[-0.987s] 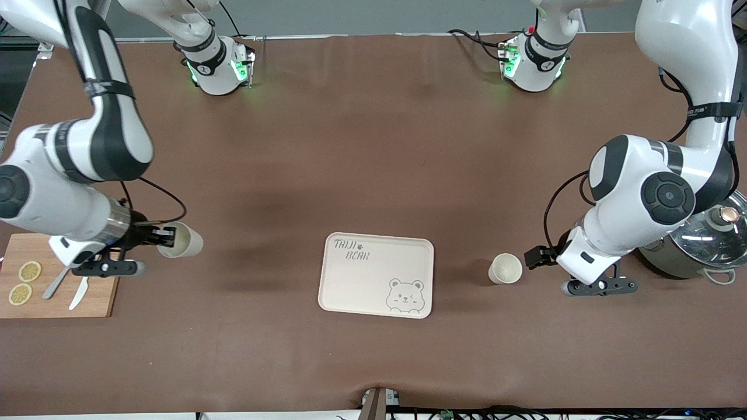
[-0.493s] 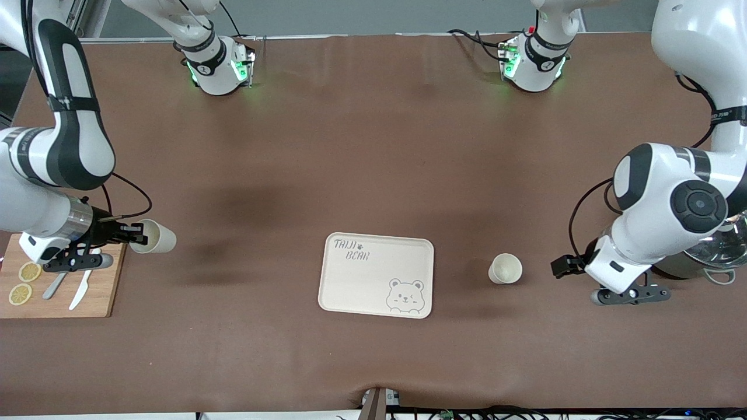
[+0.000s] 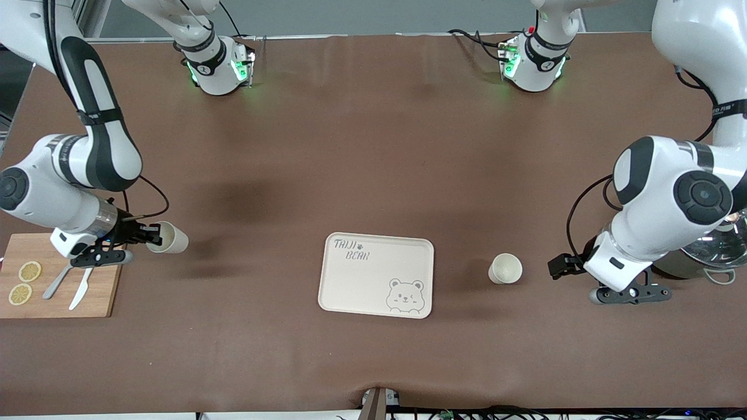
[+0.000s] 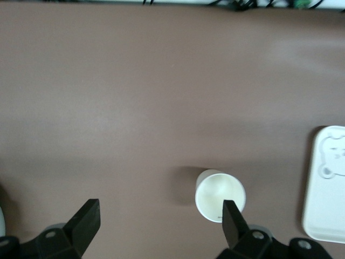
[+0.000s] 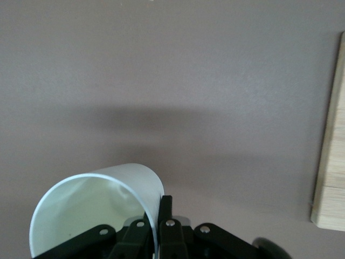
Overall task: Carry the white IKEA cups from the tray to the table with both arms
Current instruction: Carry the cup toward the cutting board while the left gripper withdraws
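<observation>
On the brown counter (image 3: 373,146), in the front view, a cream tray (image 3: 376,275) with a bear drawing lies near the middle. One white cup (image 3: 505,269) stands upright at about 3 o'clock from the tray, apart from it, toward the left arm's end. The left gripper (image 3: 561,268) sits at 3 o'clock from that cup, near it but not touching; a steel pot (image 3: 709,252) shows partly under the left arm. At 9 o'clock from the tray, well apart, the right gripper (image 3: 153,234) holds the second cup (image 3: 168,237) by its rim, tilted, over the counter just beside a wooden board (image 3: 99,291). On the board lie two lemon slices (image 3: 24,282), a knife (image 3: 78,293) and a second utensil (image 3: 56,283).

From the left wrist view, the left fingers (image 4: 86,218) stand wide open with nothing between them. The standing cup (image 4: 220,195) shows its open mouth, close against one fingertip; whether they touch cannot be told. The tray's edge (image 4: 325,189) with the bear's face lies near it.

From the right wrist view, the right fingers (image 5: 165,216) are closed on the wall of the held cup (image 5: 97,208), one inside the rim and one outside. The board's edge (image 5: 331,156) shows at about 3 o'clock from the cup
</observation>
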`<move>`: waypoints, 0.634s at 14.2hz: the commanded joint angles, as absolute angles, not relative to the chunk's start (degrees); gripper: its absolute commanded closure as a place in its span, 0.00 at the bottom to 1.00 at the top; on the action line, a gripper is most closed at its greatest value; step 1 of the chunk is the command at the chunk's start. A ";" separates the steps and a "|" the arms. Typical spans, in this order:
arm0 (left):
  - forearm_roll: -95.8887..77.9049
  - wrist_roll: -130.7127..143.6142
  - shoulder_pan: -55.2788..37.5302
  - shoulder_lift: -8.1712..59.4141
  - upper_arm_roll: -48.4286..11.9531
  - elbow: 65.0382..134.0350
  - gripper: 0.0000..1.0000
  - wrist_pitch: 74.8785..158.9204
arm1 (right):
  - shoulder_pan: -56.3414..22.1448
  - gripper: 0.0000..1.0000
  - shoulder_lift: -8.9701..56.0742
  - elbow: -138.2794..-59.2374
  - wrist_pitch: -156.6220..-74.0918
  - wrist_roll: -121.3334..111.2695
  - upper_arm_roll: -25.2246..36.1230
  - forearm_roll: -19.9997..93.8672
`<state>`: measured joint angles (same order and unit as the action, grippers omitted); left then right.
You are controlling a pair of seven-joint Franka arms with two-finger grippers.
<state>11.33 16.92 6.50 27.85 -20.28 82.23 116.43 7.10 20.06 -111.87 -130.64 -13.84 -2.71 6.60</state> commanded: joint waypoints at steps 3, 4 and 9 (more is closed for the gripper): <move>6.17 14.87 8.52 23.38 -20.57 76.85 0.00 105.25 | 7.38 1.00 21.71 -113.20 -133.85 -15.03 -2.99 8.00; 5.11 11.20 10.00 23.29 -21.26 74.82 0.00 100.68 | 7.38 1.00 22.06 -113.29 -134.38 -15.03 -2.99 8.00; 2.46 5.36 12.13 13.90 -20.83 74.44 0.00 90.81 | 7.65 1.00 23.73 -115.05 -140.79 -14.94 -2.90 8.00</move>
<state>3.67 6.67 11.03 17.98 -20.51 73.54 93.95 7.12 23.65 -113.62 -138.13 -13.84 -2.64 6.60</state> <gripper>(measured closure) 0.000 0.969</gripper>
